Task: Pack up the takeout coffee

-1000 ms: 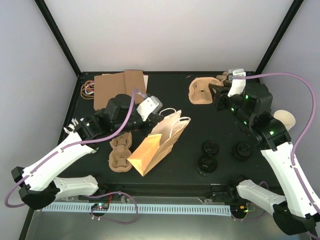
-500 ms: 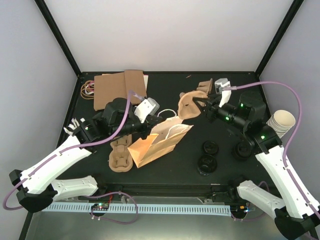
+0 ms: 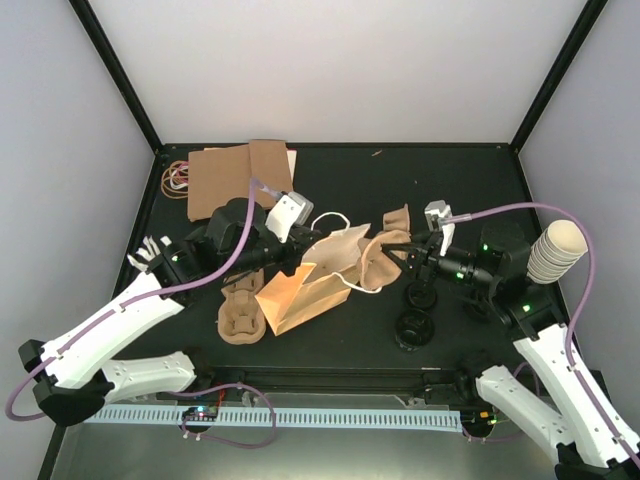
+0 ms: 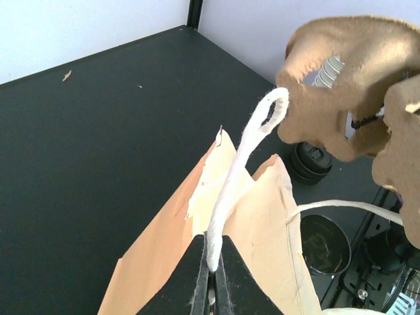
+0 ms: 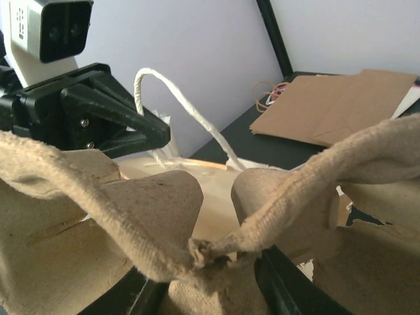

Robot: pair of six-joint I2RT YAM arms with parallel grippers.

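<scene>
Black cup lids on table beside paper bag

Two small stacks of round black cup lids lie on the table: one just in front of the right claw, the other just nearer.

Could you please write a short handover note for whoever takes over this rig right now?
Left gripper: shut on the white handle of the paper bag, holding its mouth up.
Right gripper: part open around a pulp tray, held in the air at the bag's mouth.
Lids: two stacks of black cup lids lie loose on the table right of the bag; the right arm may hide more.
A second pulp tray lies left of the bag.
Done: no cup sits in a tray or visibly in the bag.
Left: probably seat the tray in the bag, then load the cups.
</scene>
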